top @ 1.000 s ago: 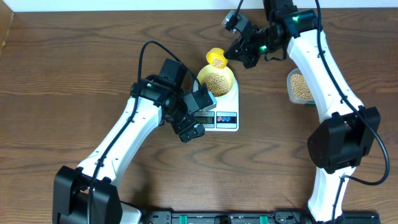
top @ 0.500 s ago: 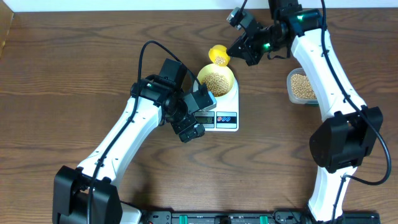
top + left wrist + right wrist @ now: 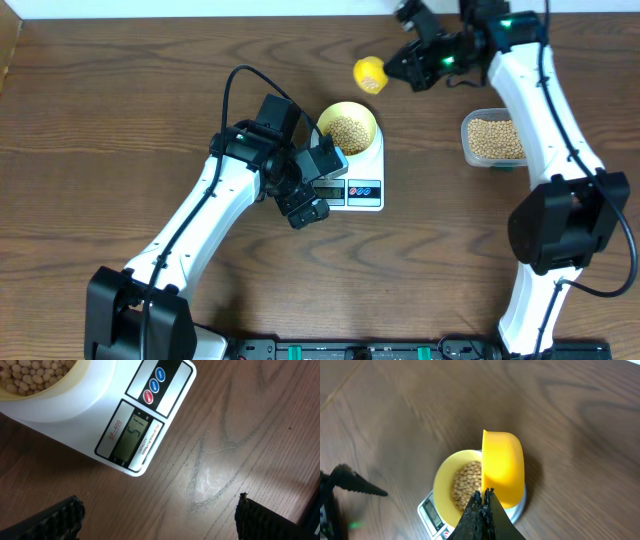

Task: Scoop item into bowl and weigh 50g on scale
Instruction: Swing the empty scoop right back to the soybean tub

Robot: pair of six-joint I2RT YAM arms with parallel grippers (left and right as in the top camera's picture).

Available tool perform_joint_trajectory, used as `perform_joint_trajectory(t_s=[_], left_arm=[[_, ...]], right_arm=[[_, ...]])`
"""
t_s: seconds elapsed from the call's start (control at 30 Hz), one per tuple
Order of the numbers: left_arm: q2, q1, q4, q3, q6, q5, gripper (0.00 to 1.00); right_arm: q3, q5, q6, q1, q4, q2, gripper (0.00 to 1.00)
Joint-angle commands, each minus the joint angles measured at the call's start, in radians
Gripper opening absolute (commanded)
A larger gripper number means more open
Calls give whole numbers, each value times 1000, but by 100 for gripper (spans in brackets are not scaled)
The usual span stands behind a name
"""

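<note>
Overhead, the tan beans [image 3: 348, 131] lay heaped in the small pale-yellow bowl [image 3: 349, 105], filling most of it. The bowl sat on the back part of the white scale [image 3: 372, 170], whose display and three round buttons faced the front edge of the table [image 3: 120, 110]. In the left wrist view the grey display [image 3: 131, 435] showed digits that looked like 51, with two blue buttons and a red one just beside it, and the bowl's rim with beans showed at the top left corner.

The left gripper [image 3: 157, 512] hung low over the scale's front-left corner, its two black fingertips [image 3: 65, 515] spread wide apart with only bare wood between them; it was released and grasped nothing.

Behind and to the right of the bowl, apart from it, the yellow scoop [image 3: 369, 74] was held in the air above the table. The right gripper [image 3: 400, 67] was clenched on the scoop's handle end, its fingers pressed together. In the right wrist view the scoop's cup [image 3: 503, 472] stood turned on its side, its outer wall toward the camera, with the bowl and the scale below it; the overhead view showed a few beans still in the cup.

Farther right on the table, well apart from the scale, stood a clear plastic tub [image 3: 466, 133] holding more beans, beside the right arm.
</note>
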State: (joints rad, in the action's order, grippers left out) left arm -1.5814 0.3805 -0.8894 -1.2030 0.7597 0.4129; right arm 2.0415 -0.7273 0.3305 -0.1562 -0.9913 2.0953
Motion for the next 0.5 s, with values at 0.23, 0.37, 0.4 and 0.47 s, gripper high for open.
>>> perform_joint_trajectory(t_s=[0.23,0.37,0.4,0.47], left_arm=[[-6,-3,-2,2,6,5,98],[-6,-3,-2,2,7,5,98],[-6,-3,-2,2,6,5,98],[-6,-3,-2,2,6,5,98]], right_arm=[[20,-99,-164,151,154,-29,1],[20,-98,-299,211,272,-29,1],[20,-98,-325,226,298,-29,1],[20,-98,-361,256,343,-29,1]])
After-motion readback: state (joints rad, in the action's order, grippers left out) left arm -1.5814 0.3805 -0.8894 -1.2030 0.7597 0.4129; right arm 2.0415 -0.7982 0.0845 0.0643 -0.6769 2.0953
